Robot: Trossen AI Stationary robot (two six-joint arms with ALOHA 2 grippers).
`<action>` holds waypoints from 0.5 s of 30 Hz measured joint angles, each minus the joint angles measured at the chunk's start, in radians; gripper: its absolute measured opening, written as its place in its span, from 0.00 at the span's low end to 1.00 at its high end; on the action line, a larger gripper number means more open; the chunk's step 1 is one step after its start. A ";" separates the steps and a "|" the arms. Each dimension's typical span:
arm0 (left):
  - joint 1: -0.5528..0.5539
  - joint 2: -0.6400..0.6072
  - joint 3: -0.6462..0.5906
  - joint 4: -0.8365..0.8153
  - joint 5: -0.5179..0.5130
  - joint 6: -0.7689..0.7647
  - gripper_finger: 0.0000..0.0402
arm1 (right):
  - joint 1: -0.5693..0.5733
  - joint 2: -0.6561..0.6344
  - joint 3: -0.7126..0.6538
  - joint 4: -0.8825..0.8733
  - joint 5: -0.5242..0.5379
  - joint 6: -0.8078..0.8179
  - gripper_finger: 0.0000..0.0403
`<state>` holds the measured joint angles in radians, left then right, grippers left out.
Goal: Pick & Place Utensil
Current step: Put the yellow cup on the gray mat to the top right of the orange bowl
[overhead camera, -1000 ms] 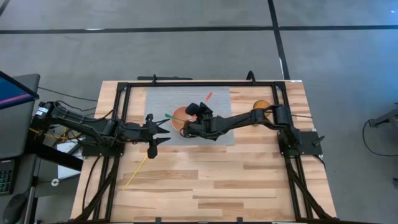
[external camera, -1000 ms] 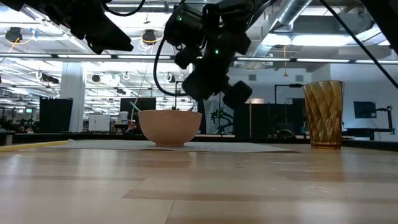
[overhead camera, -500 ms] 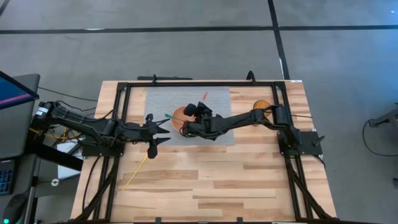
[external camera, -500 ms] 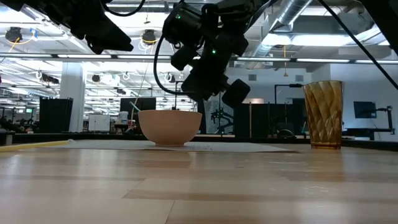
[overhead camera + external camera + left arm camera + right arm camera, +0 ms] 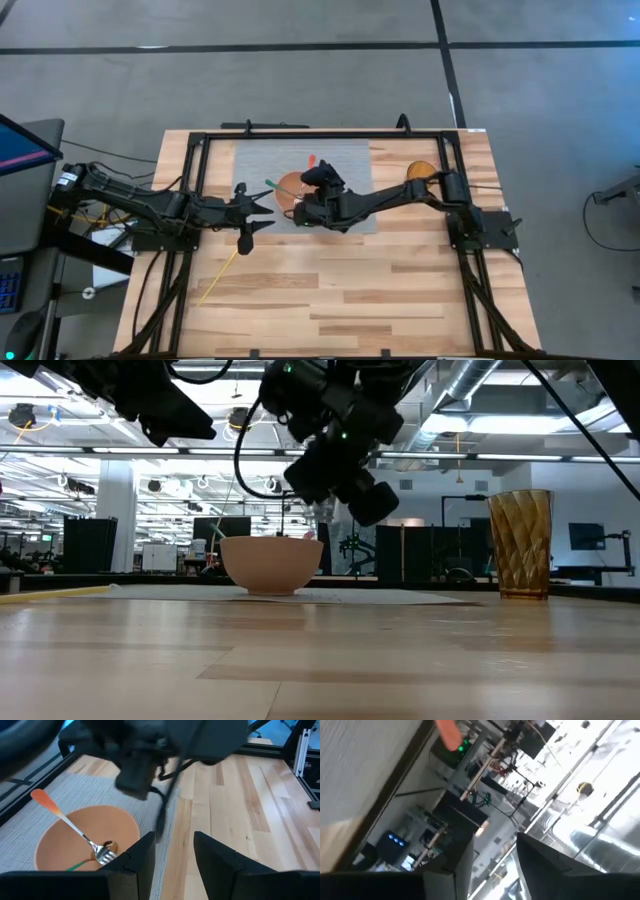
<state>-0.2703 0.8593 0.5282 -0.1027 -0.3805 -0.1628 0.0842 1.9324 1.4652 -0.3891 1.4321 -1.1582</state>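
An orange bowl stands on the grey mat. An orange-handled fork leans in it, tines at the bottom, handle over the far rim. A green-handled spoon lies in the bowl too. My right gripper hovers open just above the bowl's right side, with nothing between its fingers. My left gripper waits open, near and to the left of the bowl.
An amber glass stands well to the right of the mat. A yellow utensil lies on the bare wood near the left front. The black frame rails run around the work area.
My right gripper has let go of the orange-handled fork and has turned above the bowl. The fork has dropped into the bowl. Its handle, which stuck out toward the far right, now leans over the far rim further left.
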 joint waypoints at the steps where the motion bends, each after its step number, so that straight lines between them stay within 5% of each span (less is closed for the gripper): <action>1: 0.000 0.000 0.000 0.002 0.000 0.006 0.34 | 0.012 -0.002 0.000 -0.002 0.004 0.023 0.36; 8: 0.000 0.000 0.000 0.077 0.000 0.102 0.34 | 0.060 -0.060 0.000 -0.107 -0.045 0.267 0.34; 15: 0.003 0.000 0.000 0.175 0.000 0.200 0.34 | 0.048 -0.245 0.001 -0.557 -0.286 0.908 0.26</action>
<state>-0.2672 0.8593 0.5278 0.0721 -0.3809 0.0372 0.1325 1.6875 1.4666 -0.9459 1.1460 -0.2500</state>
